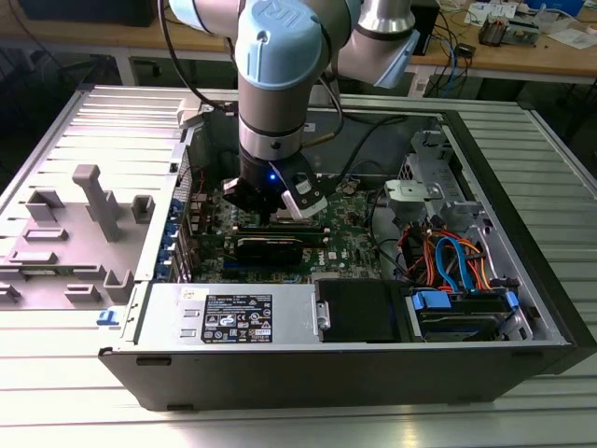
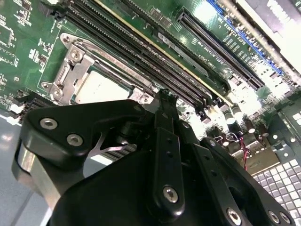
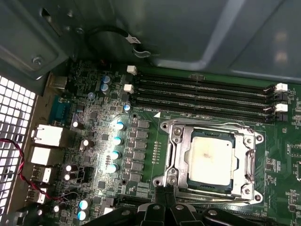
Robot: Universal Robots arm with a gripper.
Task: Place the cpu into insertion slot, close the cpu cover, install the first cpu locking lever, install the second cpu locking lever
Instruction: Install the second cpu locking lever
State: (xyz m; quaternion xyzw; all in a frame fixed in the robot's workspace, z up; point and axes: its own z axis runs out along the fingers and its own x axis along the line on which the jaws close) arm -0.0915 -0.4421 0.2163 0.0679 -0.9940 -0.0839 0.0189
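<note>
Inside the open computer case [image 1: 522, 280], the arm's gripper [image 1: 280, 207] hangs low over the green motherboard [image 3: 103, 141]; its black fingers [image 3: 165, 200] are drawn together with nothing between them, their tips just beside the edge of the insertion slot [image 3: 175, 141]; the cpu [image 3: 210, 157] lies flat in that slot, and the cpu cover [image 3: 250, 162] is folded down around it, framing its silver top; long black memory slots [image 3: 202, 92] run alongside the socket.
</note>
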